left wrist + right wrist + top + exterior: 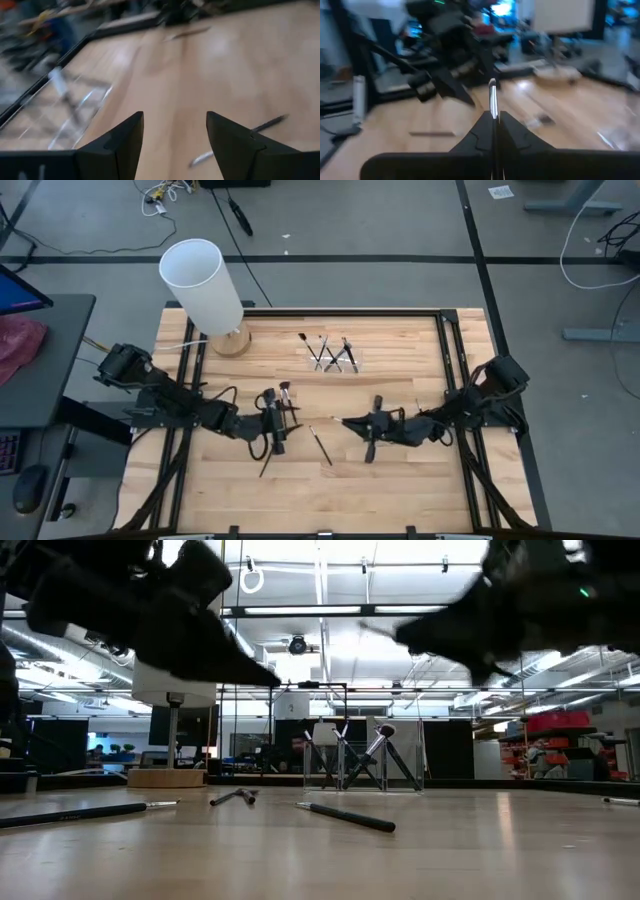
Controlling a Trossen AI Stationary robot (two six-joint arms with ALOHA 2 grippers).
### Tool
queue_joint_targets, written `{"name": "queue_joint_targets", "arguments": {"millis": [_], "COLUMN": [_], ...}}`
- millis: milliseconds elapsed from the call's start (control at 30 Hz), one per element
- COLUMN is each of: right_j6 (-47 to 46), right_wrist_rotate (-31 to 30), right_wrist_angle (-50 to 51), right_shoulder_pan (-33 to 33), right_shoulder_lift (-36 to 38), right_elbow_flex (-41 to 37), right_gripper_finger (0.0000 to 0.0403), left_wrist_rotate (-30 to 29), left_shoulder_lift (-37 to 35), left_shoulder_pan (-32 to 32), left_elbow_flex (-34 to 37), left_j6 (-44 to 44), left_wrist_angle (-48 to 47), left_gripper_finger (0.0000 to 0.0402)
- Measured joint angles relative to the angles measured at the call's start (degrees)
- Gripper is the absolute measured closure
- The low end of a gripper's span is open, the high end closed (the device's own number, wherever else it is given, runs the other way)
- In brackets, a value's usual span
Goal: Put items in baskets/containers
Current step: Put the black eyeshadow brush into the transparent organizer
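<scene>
Between both arms on the tabletop [400, 480], loose brushes [320, 445], light, stiff, slippery, best pinched mid-handle; right tool [493, 117] clamped on one thin brush [492, 100], left tool [175, 135] spread wide, empty; clear holder [333, 355] beyond.

Left gripper [175, 145]: two dark fingers [117, 147] spread apart with nothing between them, above bare wood.
Table [210, 65]: light wooden top with a dark edge rail.
Holder [75, 107]: clear, blurred, near that edge, with thin brushes inside.
Brush [267, 123]: dark handle, lying flat just beyond one finger.
Far brush [187, 32]: lying flat, well apart.
</scene>
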State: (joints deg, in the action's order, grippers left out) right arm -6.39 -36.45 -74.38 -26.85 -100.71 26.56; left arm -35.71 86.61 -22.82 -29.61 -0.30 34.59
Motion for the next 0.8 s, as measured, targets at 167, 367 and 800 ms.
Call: {"name": "queue_joint_targets", "arguments": {"millis": [167, 367, 800], "right_j6": [8.31, 13.59, 15.0], "right_wrist_rotate": [10.28, 15.43, 18.06], "right_wrist_angle": [0.71, 2.04, 3.42], "right_shoulder_pan": [2.88, 4.84, 6.05], "right_shoulder_lift": [-0.93, -2.18, -2.27], "right_elbow_flex": [7.27, 12.99, 14.7], "right_gripper_finger": [0.0392, 0.0391, 0.039], "left_wrist_rotate": [7.69, 12.01, 20.42], "left_shoulder_lift": [0.0, 0.0, 0.02], "left_shoulder_pan": [2.22, 2.77, 1.39], "left_elbow_flex": [0.0, 0.0, 0.0], "left_j6": [6.26, 9.4, 10.01], "left_wrist_angle": [9.98, 22.1, 32.82], "left_gripper_finger": [0.0182, 0.0182, 0.0197]}}
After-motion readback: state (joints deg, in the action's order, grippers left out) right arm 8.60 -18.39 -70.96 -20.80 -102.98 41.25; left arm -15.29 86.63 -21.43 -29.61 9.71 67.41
